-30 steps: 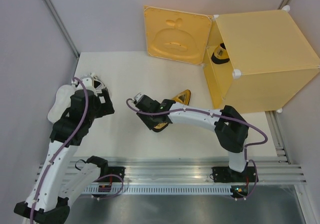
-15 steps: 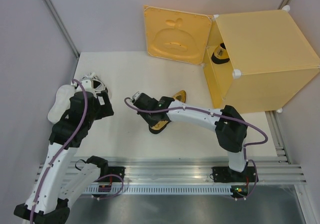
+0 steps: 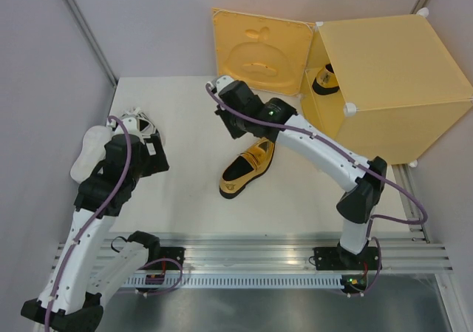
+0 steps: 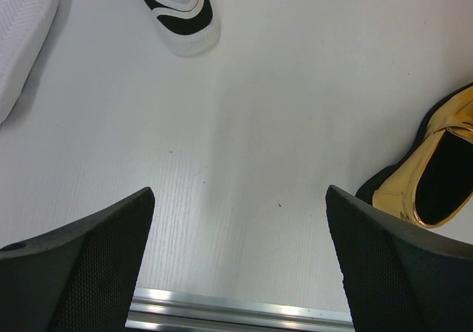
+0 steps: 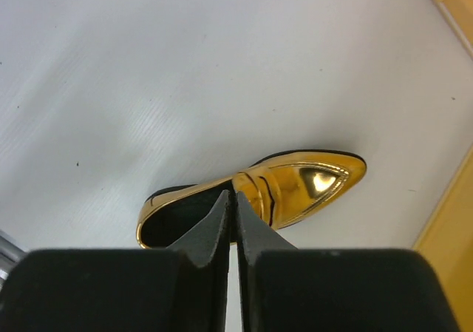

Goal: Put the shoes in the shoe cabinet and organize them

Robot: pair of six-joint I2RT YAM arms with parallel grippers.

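Left arm (image 3: 75, 291) and right arm (image 3: 325, 151): white shell links, chunky black joint housings, black bases (image 3: 341, 260). A purple cable (image 3: 128, 154) runs along each arm in loose loops (same routing on both). Small green light (image 3: 272, 112) on the right arm's black wrist housing. Fingers (image 4: 85, 273) are matte black and wedge-shaped, with a fine mesh texture.

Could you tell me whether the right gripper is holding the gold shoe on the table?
No, the right gripper is shut on nothing, and the gold shoe lies below it.
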